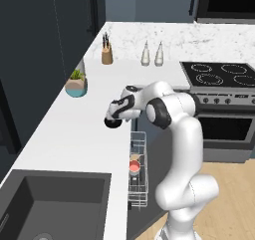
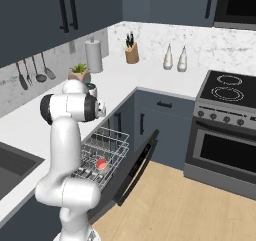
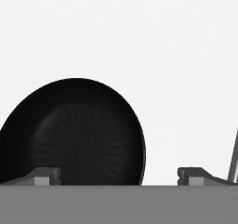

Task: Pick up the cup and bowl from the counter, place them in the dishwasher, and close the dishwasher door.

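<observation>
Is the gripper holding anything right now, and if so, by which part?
Nothing is held. The gripper is open above the bowl, which sits on the counter; one fingertip is over its rim, not clamped. The cup is in the dishwasher rack.

The white arm rises from its base, bends at the elbow and reaches left, wrist turned downward. Its pincer [image 3: 118, 174] hangs low with both dark fingertips [image 3: 44, 175] spread wide apart, nothing gripped between them.

Dark cabinets [image 2: 165, 122], wood floor [image 2: 200, 210], marble backsplash [image 2: 200, 37]
</observation>
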